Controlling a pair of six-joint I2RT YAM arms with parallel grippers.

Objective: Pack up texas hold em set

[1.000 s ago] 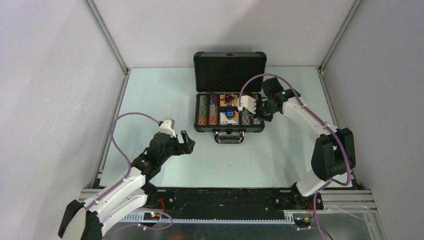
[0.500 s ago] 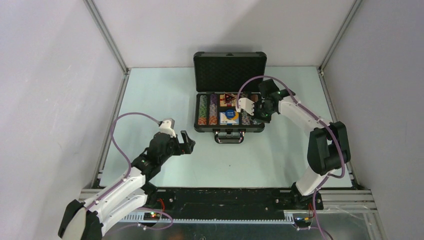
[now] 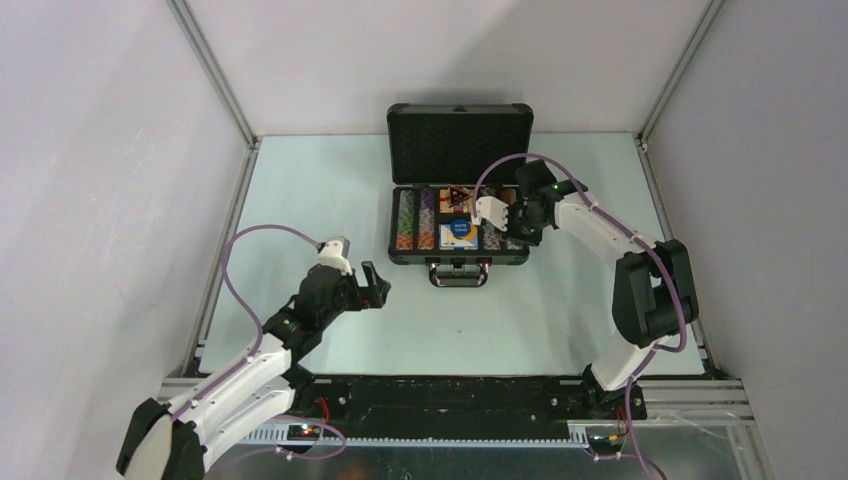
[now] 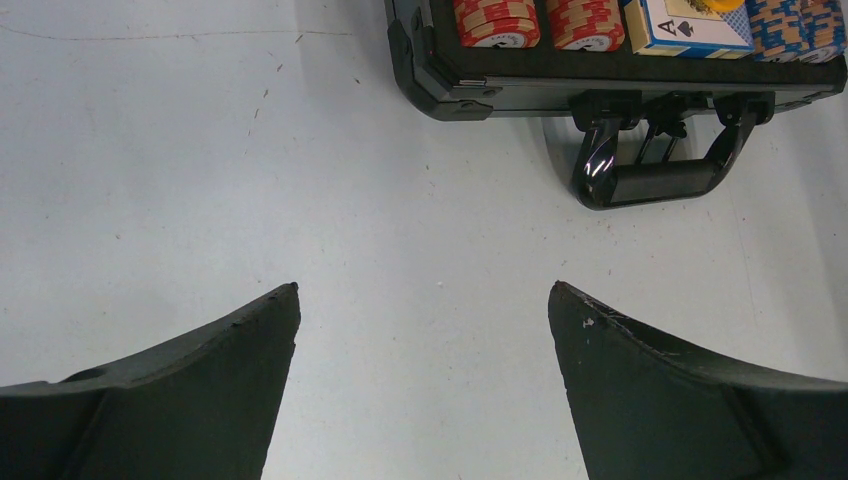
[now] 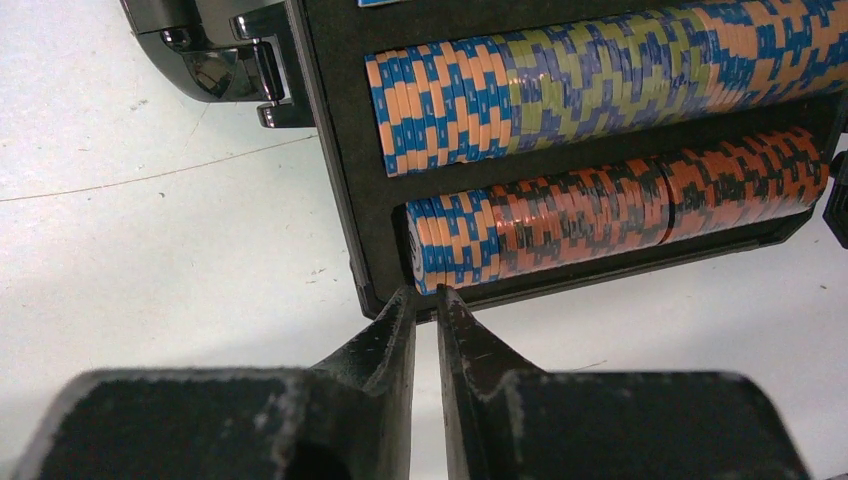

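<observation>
Open briefcase (image 3: 458, 145) stands at the back of the counter (image 3: 300, 200), lid up and handle (image 4: 650, 180) facing the arms. Poker chips (image 5: 600, 80) fill its slots in rows, with a card box (image 4: 690, 25) between them. Right claw (image 5: 427, 295) is at the case's right rim beside the outermost chip row, fingers barely parted and nothing between them. Left claw (image 4: 422, 290) hovers spread wide over bare counter, well short of the case.

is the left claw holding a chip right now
No, the left claw stands wide open with only bare table showing between its fingers.
</observation>
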